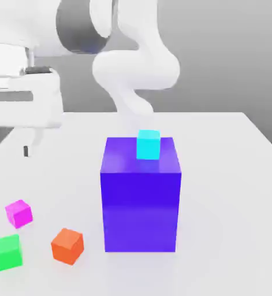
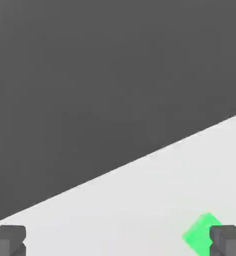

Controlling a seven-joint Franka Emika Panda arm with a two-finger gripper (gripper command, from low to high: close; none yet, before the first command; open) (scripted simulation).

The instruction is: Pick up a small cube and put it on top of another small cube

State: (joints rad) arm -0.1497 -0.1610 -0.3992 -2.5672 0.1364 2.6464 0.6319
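Your pincer (image 1: 8,151): wide open, holding nothing | your magenta cube (image 1: 19,214): on the table (image 1: 219,185), below the pincer, apart | its heading: turned askew to the table edges; no long axis, sides look equal

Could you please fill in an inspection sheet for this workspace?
Surface: white tabletop, smooth and light.
Job's things: small magenta cube on the tabletop, not stacked; green cube and orange-red cube near it, each apart.
Clutter: large blue-purple block, with a cyan cube on its top face.
Hand: open, nothing between its fingers, above the table at the exterior view's left.
Cables: nothing seen.
Surroundings: plain grey background behind the table.
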